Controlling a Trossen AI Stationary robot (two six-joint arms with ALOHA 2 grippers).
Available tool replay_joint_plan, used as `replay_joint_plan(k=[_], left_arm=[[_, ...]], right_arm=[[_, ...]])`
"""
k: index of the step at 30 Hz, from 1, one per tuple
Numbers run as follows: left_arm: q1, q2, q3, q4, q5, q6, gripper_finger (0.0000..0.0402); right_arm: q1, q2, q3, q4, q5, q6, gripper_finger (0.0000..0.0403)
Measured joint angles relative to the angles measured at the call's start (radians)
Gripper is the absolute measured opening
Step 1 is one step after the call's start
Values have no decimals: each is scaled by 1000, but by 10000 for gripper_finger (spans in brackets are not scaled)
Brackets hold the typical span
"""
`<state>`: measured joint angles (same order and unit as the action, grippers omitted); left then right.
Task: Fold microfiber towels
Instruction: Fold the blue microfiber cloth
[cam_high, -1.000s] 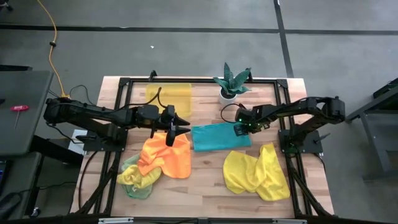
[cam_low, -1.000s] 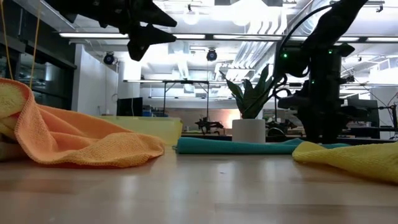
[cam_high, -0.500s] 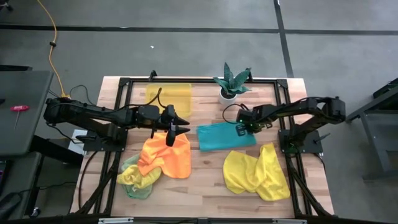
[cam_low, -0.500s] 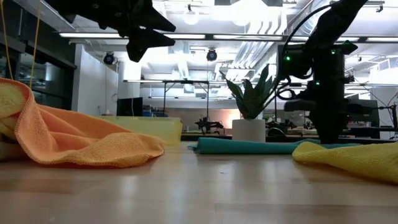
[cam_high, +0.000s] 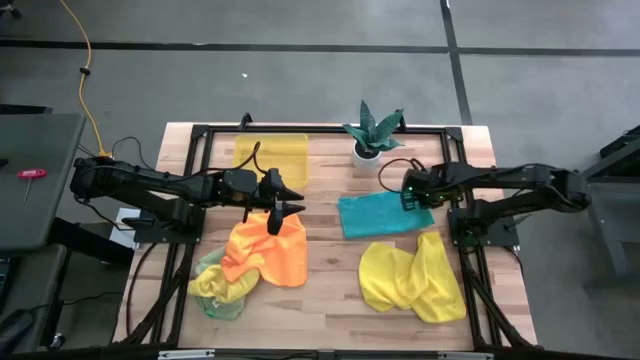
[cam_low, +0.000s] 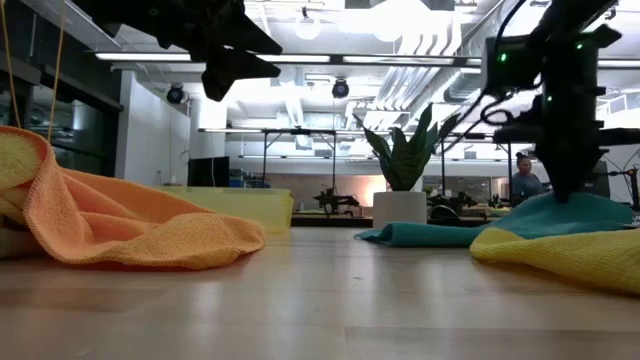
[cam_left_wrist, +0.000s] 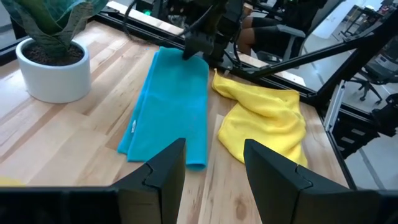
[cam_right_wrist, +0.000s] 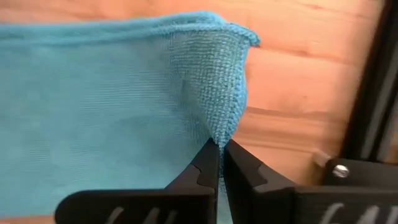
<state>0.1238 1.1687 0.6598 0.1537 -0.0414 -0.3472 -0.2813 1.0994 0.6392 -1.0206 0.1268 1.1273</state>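
- My right gripper (cam_right_wrist: 219, 152) is pinched shut on the edge of the teal towel (cam_high: 385, 213), lifting that edge off the table (cam_high: 330, 300) near its right edge; in the low view the cloth rises to a peak under the gripper (cam_low: 570, 190).
- The rest of the teal towel lies flat, folded into a rectangle, just in front of the potted plant (cam_high: 372, 130) that stands at the table's far edge.
- Just beside the teal towel, toward the table's near right corner, lies one crumpled yellow towel (cam_high: 410, 275); the two touch or nearly touch where I hold the teal one.
- A black frame rail (cam_high: 462, 190) runs along the table's right edge, close to my right gripper.
- My left gripper (cam_high: 283, 203) hovers above the table left of centre, its fingers (cam_left_wrist: 165, 171) parted and holding nothing, pointed toward the teal towel.
- Below it lies one orange towel (cam_high: 265, 250), loosely heaped, near the table's left half.
- At the orange towel's near-left side a yellow cloth (cam_high: 205, 283) and a light green cloth (cam_high: 225, 305) are bunched together, partly under it.
- A translucent yellow bin (cam_high: 272, 158) rests at the far edge, left of the plant.
- Count: one teal, one orange, two yellow, one light green cloth; one bin; one plant.
- A person (cam_low: 522, 180) shows in the room beyond the table.
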Motion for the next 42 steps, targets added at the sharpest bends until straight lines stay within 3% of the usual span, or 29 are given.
replay_joint_plan(k=[3, 10, 26, 42], left_arm=[[0, 0, 0, 0, 0, 0, 151], [0, 0, 0, 0, 0, -8, 151], [0, 0, 0, 0, -57, -17, 151], [0, 0, 0, -9, -57, -16, 151]], right_arm=[[0, -57, 0, 27, -5, 24, 0], [9, -93, 1, 298, -59, 26, 0], [219, 125, 2, 790, -73, 187, 0], [308, 373, 3, 1191, -58, 333, 0]])
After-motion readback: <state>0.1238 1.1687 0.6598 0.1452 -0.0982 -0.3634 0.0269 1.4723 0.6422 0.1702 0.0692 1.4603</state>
